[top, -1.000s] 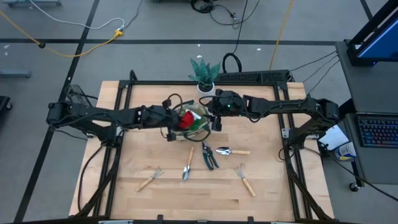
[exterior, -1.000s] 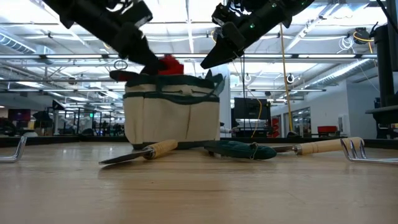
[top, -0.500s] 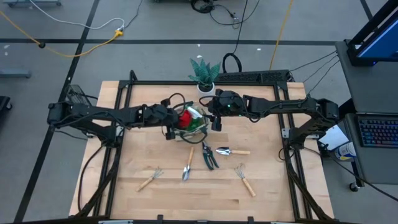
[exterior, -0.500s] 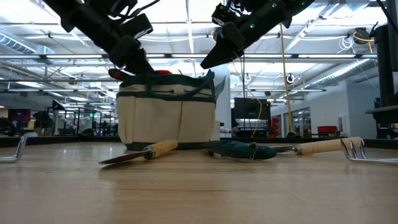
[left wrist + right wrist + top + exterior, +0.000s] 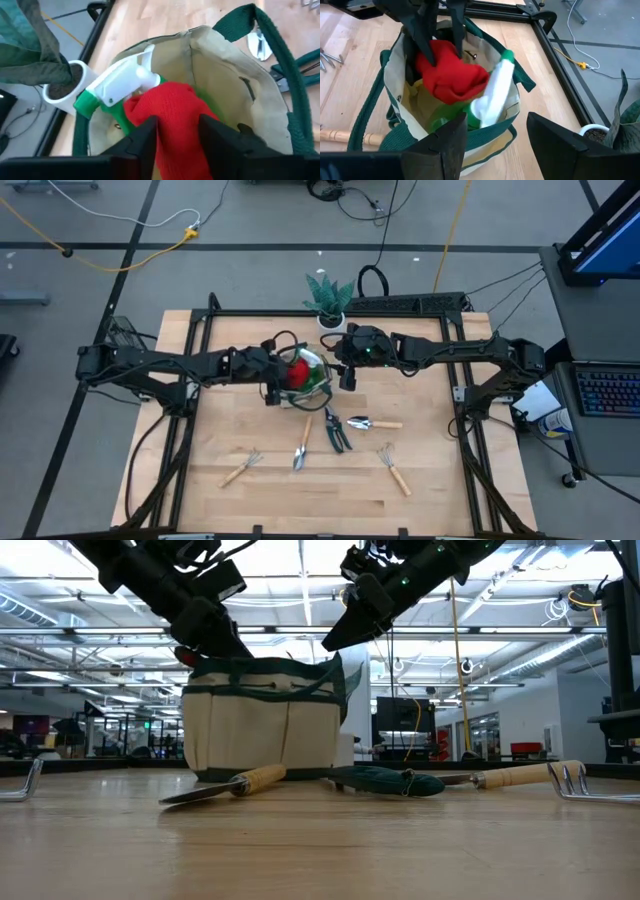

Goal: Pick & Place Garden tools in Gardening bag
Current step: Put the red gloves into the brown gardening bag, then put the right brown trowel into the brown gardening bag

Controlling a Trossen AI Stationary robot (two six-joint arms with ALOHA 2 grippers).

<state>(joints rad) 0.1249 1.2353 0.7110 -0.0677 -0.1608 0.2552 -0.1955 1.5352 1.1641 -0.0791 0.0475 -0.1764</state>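
At the surface's point(image 5: 220, 450) centre in the high view, the bag point(image 5: 314, 379) sits with the red glove point(image 5: 297, 370) showing in its mouth. The left end effector point(image 5: 283, 372) reaches over it from 9 o'clock; the right end effector point(image 5: 346, 376) hangs at its 3 o'clock rim. Towards 6 o'clock lie shears point(image 5: 336, 432), two trowels point(image 5: 301, 446) point(image 5: 372, 423) and two rakes point(image 5: 241, 467) point(image 5: 393, 468). A plant point(image 5: 329, 298) stands at 12 o'clock.

In the low view, the bag point(image 5: 262, 718) stands upright, a trowel point(image 5: 226, 785), shears point(image 5: 385, 780) and a rake point(image 5: 532, 776) in front.

In the left wrist view, the left fingers point(image 5: 141, 141) release the glove point(image 5: 175, 117) inside the bag point(image 5: 227, 82), beside the spray bottle point(image 5: 117, 90).

In the right wrist view, the right fingers point(image 5: 451, 140) stand spread, holding nothing, above the bag point(image 5: 395, 100), glove point(image 5: 452, 75) and bottle point(image 5: 492, 95).
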